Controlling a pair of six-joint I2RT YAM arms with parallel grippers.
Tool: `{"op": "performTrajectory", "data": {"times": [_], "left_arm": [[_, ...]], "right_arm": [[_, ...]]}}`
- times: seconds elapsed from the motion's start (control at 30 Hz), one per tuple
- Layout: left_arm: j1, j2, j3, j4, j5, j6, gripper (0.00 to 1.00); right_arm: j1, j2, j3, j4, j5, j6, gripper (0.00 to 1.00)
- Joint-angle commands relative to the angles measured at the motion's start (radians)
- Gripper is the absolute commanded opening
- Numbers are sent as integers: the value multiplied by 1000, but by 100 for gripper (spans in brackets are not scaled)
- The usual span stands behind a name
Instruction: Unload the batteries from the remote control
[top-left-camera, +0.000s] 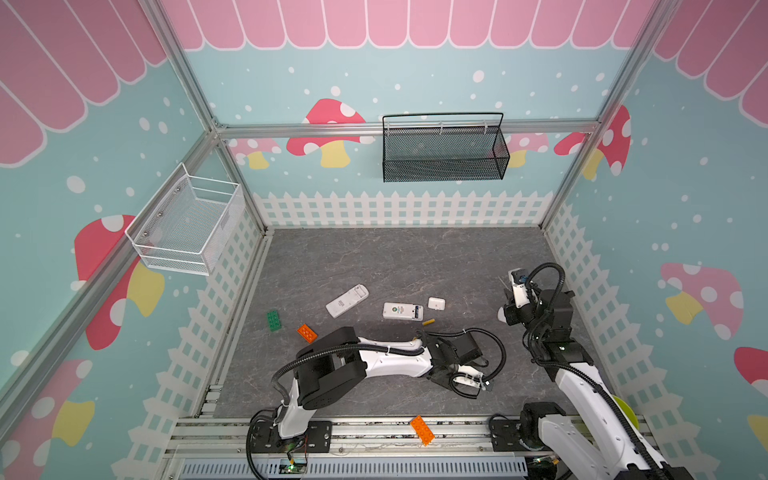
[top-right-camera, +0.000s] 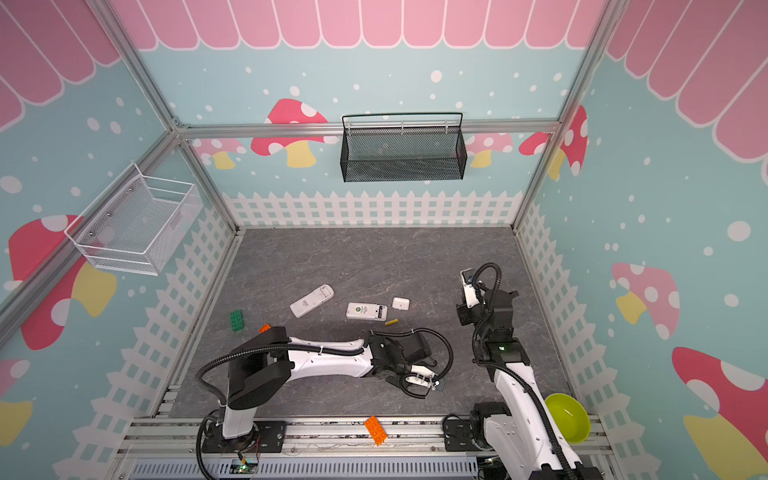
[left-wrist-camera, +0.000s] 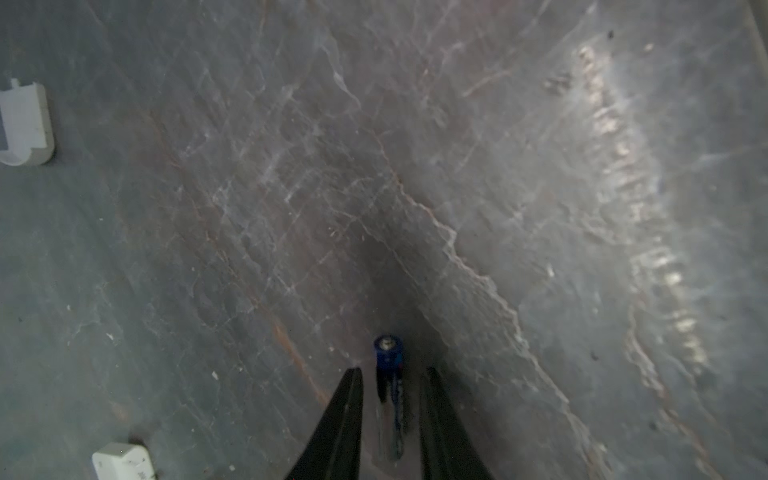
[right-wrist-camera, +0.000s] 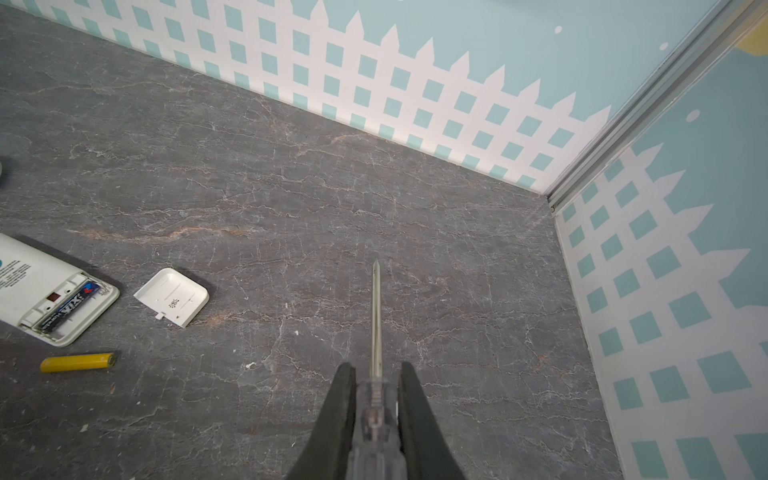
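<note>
Left end effector (left-wrist-camera: 392, 370) sits released, blue and black battery (left-wrist-camera: 388, 353) loose between its jaws; could roll away easy; right end effector (right-wrist-camera: 377, 365) clamps the screwdriver (right-wrist-camera: 376, 316).

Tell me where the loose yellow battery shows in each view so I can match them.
In a top view: the yellow battery lies near the middle, just off the lower right corner of the open remote.
In a top view: same spot, beside the open remote.
Left wrist: not in it.
Right wrist: it lies beside the open remote's bay end, apart from it.
Shared landmark: the open remote.
</note>
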Motion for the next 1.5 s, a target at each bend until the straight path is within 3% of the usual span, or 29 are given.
{"op": "performTrajectory", "data": {"times": [0.0,0.3,0.5,0.7,0.97,1.27,1.47], "left_arm": [[29,-54,26,-45,12,-17,37],[198,-228,51,-144,97,-38,64],[383,-291,39,-198,193,-14,75],[513,-217,73,-203,306,-3,80],[568,-92,141,-233,396,42,84],[578,39,242,-279,400,107,85],[594,106,300,-330,408,155,85]], "right_arm": [[-7,-2,1,19,-53,10,0],[-6,169,170,-68,-385,132,0],[5,283,271,-146,-490,408,0],[97,411,323,-242,-539,559,0],[228,508,320,-210,-550,675,0],[262,627,301,-119,-565,732,0],[263,701,308,-94,-589,696,0]]}}
